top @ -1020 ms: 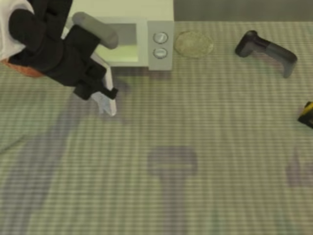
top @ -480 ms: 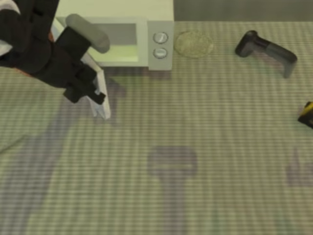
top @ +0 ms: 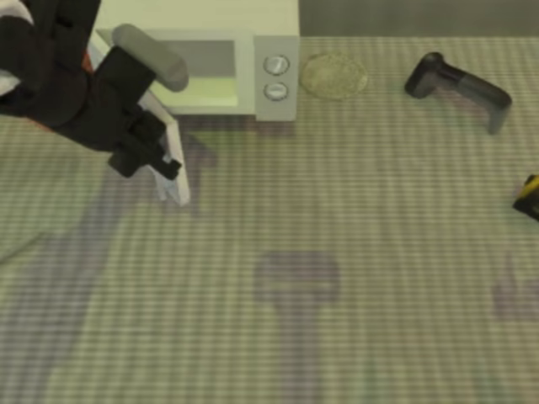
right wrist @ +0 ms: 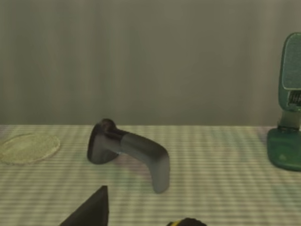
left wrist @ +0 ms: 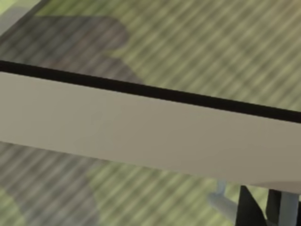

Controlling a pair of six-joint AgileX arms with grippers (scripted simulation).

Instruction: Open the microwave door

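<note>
**At the table's back left: door swung out, left claw right on its free end**

At the back left of the checked table (top: 354,252) sits the white boxy microwave (top: 244,17), pale cavity showing and nothing visible inside. Its flat white door (top: 175,160) stands swung out toward the front, long axis running from the hinge side to the free end. The left claw (top: 160,164) is at that free end; I can't tell whether it grips. The right arm isn't visible from above.

White microwave (top: 210,25), silver knobs (top: 276,77), dark grey scanner (top: 456,84), green-checked tablecloth (top: 354,252)
</note>
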